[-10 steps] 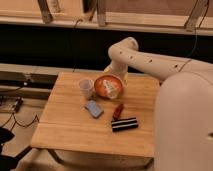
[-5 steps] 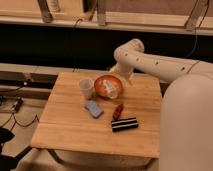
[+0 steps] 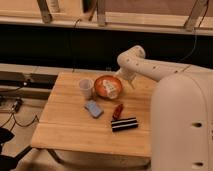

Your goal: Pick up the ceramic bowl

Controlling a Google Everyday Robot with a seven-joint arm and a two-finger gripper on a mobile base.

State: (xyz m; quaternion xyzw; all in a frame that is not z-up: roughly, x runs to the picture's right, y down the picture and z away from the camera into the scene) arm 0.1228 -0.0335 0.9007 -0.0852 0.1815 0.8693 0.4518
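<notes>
We are seeing the gripper (image 3: 121, 81) at the far right rim of the ceramic bowl (image 3: 101, 83), but the arm (image 3: 150, 67) is hiding most of it. The big white robot body (image 3: 182, 125) is covering the right end of the table (image 3: 70, 127) and is running off the right and bottom edges. The small red thing (image 3: 118, 110), the blue thing (image 3: 93, 108) and the dark striped thing (image 3: 124, 124) are looking too blurry to name.

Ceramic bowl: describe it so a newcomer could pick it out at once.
On the wooden table, look toward the far edge, where the gripper hangs. The bowl sits between it and the cup. It is the only round, orange-red thing, wider than the cup, with a whitish patch inside.
</notes>
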